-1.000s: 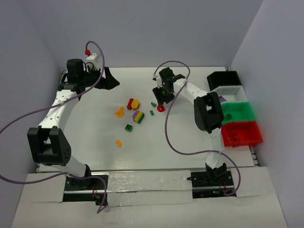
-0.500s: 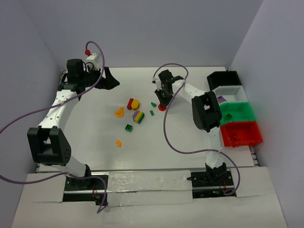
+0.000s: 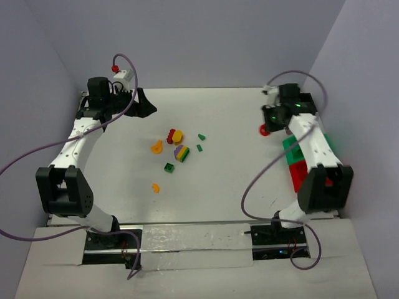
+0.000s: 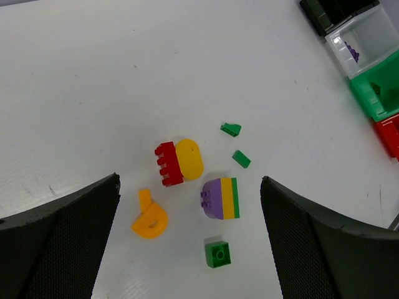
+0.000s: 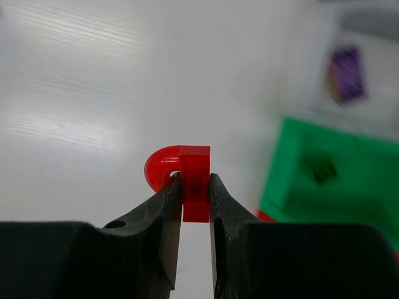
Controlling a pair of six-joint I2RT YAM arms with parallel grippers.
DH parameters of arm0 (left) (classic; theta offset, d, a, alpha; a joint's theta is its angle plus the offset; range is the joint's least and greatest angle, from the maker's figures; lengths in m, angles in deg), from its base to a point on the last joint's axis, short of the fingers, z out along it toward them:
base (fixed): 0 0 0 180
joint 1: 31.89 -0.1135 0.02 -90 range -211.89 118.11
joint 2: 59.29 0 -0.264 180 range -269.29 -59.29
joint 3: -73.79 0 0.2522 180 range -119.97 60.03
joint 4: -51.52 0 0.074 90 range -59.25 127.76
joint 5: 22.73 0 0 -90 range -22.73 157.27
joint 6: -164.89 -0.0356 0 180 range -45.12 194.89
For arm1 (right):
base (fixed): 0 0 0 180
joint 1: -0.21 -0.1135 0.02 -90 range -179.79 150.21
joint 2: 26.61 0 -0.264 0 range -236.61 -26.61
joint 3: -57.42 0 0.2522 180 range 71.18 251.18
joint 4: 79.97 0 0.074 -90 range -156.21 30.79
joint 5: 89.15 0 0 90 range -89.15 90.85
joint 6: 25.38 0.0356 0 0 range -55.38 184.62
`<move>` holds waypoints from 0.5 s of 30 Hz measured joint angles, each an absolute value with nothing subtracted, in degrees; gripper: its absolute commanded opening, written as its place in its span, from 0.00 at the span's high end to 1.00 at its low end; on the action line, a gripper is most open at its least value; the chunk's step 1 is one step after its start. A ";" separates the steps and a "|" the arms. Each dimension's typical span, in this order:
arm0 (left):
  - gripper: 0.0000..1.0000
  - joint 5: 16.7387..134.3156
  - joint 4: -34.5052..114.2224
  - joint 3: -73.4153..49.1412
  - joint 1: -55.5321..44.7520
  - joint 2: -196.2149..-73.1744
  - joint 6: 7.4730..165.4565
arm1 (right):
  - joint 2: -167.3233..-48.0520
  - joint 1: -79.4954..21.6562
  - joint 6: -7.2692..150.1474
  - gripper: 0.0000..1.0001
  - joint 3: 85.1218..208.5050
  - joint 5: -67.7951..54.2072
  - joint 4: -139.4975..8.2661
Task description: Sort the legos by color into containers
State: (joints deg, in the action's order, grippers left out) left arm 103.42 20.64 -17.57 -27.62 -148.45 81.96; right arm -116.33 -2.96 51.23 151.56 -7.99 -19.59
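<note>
My right gripper (image 3: 267, 129) is shut on a red curved lego (image 5: 187, 169) and holds it above the table just left of the containers. The green bin (image 5: 336, 180) and the white bin (image 5: 324, 93), with a purple piece in it, lie ahead of it. My left gripper (image 3: 141, 103) is open and empty at the back left. The loose legos lie mid-table: a red-and-yellow piece (image 4: 179, 162), an orange piece (image 4: 149, 218), the purple-yellow-green block (image 4: 221, 198), a green brick (image 4: 217, 254) and two small green pieces (image 4: 230, 129).
The black bin (image 4: 330, 9), white bin (image 4: 368, 34), green bin (image 4: 374, 103) and red bin (image 4: 389, 134) stand in a row at the right edge. My right arm covers most of them in the top view. A small orange piece (image 3: 155, 187) lies nearer the front.
My right gripper has lifted the red curved lego from mid-table and swung right with it, to beside the bins. The left arm has not moved.
</note>
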 measured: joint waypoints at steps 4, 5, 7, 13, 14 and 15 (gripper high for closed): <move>0.01 103.51 20.56 -17.57 -27.60 -148.45 81.94 | -101.05 8.79 46.79 0.96 144.24 -2.68 -16.76; 0.01 103.55 20.58 -17.57 -27.58 -148.45 81.97 | -98.25 10.75 45.48 0.96 142.32 -1.37 -16.01; 0.01 103.57 20.56 -17.59 -27.46 -148.48 82.01 | -94.65 14.77 42.68 0.96 138.38 1.16 -14.65; 0.01 103.54 20.54 -17.59 -26.49 -148.48 82.02 | -95.12 27.34 35.90 0.97 132.05 6.53 -12.48; 0.01 103.54 20.43 -17.59 -26.30 -148.48 81.96 | -95.21 29.13 34.85 0.97 131.51 6.90 -12.80; 0.01 103.54 20.32 -17.61 -26.11 -148.48 81.91 | -95.38 30.84 33.78 0.97 131.04 7.22 -13.15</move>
